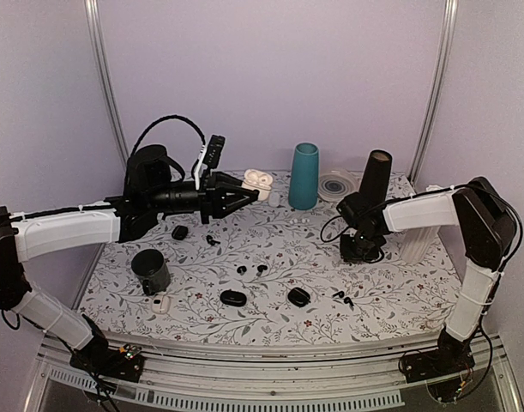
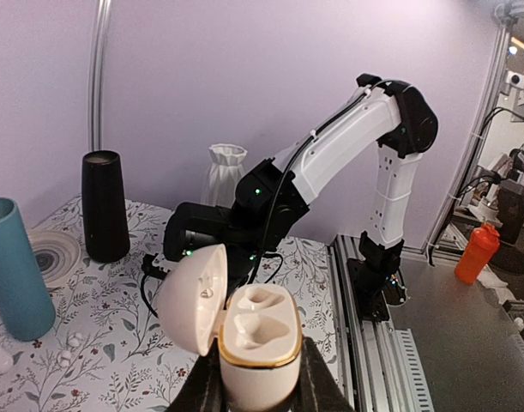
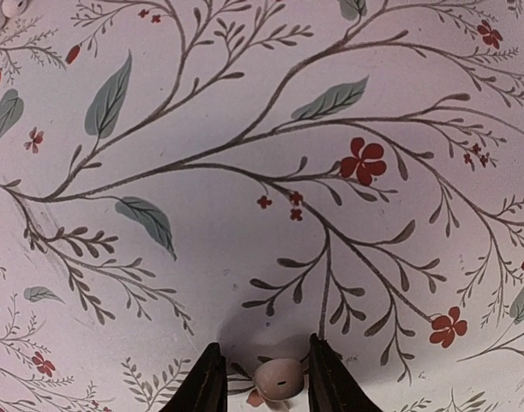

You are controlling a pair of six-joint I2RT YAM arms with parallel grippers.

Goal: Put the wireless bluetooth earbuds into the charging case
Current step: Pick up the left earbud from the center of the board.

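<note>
between the fingers (image 3: 206, 386) of the right gripper (image 3: 268, 382) lies a pale earbud (image 3: 279, 379): a small rounded off-white bud with a dark slit on its face, resting on the floral tablecloth (image 3: 244, 172). the fingers stand narrowly parted and straddle it, not clenched. a strip of cloth shows between the bud and one finger; whether the other finger touches it i cannot tell.

the left gripper (image 2: 260, 382) is clamped on the base of the charging case (image 2: 257, 339), a cream pebble with a gold rim, its lid hinged open to one side and its two moulded wells showing. the case is held in the air over the middle of the table, well apart from the right gripper.

on the cloth between the two arms lie tiny glossy black earbuds (image 1: 241, 269). near them toward the front edge are closed black pebble cases (image 1: 232, 298), and a black cup (image 1: 150, 270) stands to the left. at the back stand a teal tumbler (image 1: 304, 176) and a tall black cylinder (image 1: 375, 176). a ribbed white vase (image 2: 225, 172) stands behind the right arm. a few loose white buds (image 2: 69, 356) lie near the tumbler.
</note>
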